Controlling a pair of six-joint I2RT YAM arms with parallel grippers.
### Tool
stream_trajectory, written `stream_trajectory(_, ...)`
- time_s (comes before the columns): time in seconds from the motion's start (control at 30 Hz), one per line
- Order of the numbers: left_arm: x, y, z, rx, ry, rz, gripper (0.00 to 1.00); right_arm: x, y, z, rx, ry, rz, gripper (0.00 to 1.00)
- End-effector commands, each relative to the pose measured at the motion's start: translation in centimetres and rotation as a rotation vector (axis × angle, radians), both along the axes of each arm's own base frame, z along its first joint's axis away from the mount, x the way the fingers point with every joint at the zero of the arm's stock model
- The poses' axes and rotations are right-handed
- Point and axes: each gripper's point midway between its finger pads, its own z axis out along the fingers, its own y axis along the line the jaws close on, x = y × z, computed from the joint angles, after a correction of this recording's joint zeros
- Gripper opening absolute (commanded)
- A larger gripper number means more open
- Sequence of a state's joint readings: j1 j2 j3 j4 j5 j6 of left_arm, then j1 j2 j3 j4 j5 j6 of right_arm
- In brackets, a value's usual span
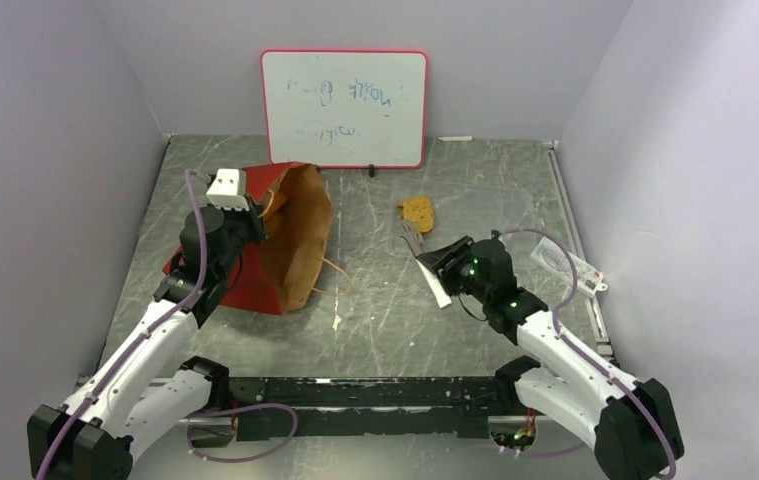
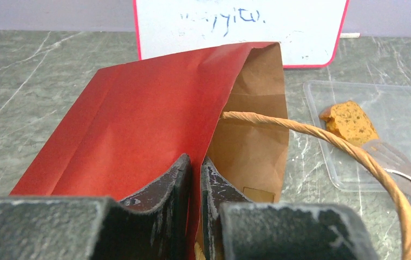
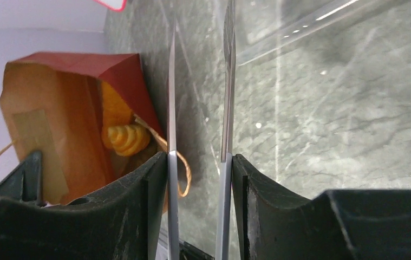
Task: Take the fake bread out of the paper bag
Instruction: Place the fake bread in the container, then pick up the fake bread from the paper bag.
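1. The paper bag [image 1: 300,225] is seen lying on its side on the left part of the table [image 1: 395,330]. It is red outside and brown inside, with its mouth turned toward the right.
2. The red upper wall of the bag, at the mouth edge, is pinched between the fingers [image 2: 170,189] of the left gripper [image 2: 195,187], which are closed almost together on the paper.
3. A loop handle [image 2: 327,135] of twisted orange-tan paper is shown arching out of the mouth, to the right of that grip.
4. A ridged yellow-orange roll [image 3: 124,138] is visible inside the bag in the right wrist view. More orange lies behind it, but it cannot be told apart clearly.
5. A brown-orange bread slice [image 1: 417,212] is found outside the bag, lying on a clear tray [image 2: 409,103] to the right of the mouth.
6. Metal tongs [image 3: 173,216] are held in the right gripper [image 3: 199,162]. Its fingers are set narrow and pressed on the outer sides of the two blades, which stand a little apart.
7. The tong tips are in the air above the table; whether they touch the slice cannot be told.
8. A red-framed whiteboard [image 1: 345,105] is propped against the back wall.
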State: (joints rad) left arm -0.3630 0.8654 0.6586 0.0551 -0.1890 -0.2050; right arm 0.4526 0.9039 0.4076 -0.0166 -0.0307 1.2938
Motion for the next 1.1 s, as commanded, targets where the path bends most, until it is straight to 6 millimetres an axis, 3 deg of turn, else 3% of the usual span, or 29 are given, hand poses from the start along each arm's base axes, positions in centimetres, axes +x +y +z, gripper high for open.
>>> stream_trajectory(0.0, -0.4, -1.3, 2.1, -0.009, -0.064, -0.079, 0.07, 0.3, 1.8, 5.2, -0.007, -0.140, 0.082, 0.44)
stream_trajectory(0.23, -0.9, -2.0, 1.8, 0.003, -0.060, -0.131, 0.07, -1.2, 6.7, 9.1, -0.021, -0.241, 0.248, 0.43)
stream_trajectory(0.53, -1.3, -2.1, 1.7, 0.012, -0.054, -0.148, 0.07, -3.3, 13.9, 10.8, 0.000, -0.288, 0.429, 0.43)
stream_trajectory(0.8, -1.6, -2.3, 1.6, 0.012, -0.054, -0.167, 0.07, -4.6, 17.9, 10.5, 0.000, -0.290, 0.507, 0.42)
stream_trajectory(1.07, -1.6, -2.4, 1.7, -0.003, -0.053, -0.165, 0.07, -3.7, 22.4, 7.9, -0.003, -0.238, 0.531, 0.42)
